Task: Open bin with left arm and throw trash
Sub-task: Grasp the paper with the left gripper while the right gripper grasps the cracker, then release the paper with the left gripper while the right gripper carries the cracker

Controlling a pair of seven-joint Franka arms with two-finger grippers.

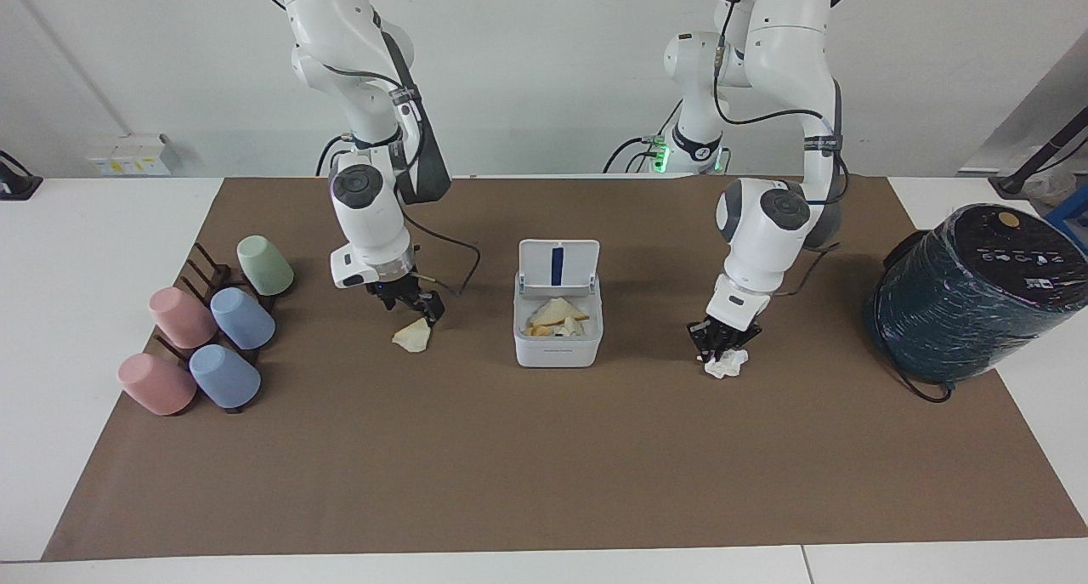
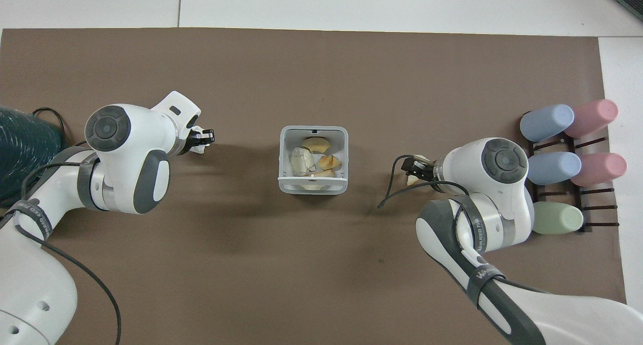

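Clock bearings are read on the facing view, bin at centre. Brown mat [image 1: 544,482] covers most of the table. Dark teal cylinder [image 1: 969,295] lies tilted at 3 o'clock, at the mat edge on the left arm's end. Cup rack [image 1: 200,265] sits at 9 o'clock, at the right arm's end, with five pastel cups [image 1: 242,318] on it (two pink, two blue, one green). The bin [image 1: 557,354] is mid-mat, lid [image 1: 558,265] standing up from the 12 o'clock edge, blue strip showing. Several scraps [image 1: 557,316] are already inside, pale and orange. Left gripper [image 1: 718,343] is down at about 3 o'clock from the bin, well short of the cylinder, fingertips pinched together on top of the tissue wad [image 1: 728,365]. The wad sits at mat level; can't tell if it is off the surface. Right gripper [image 1: 422,306] is low at 9 o'clock from the bin, jaws apart, holding nothing, just over the robot-side tip of the cream triangular piece [image 1: 412,337]. Contact there: can't tell. The piece lies flat on the mat, between bin and rack, closer to the bin.
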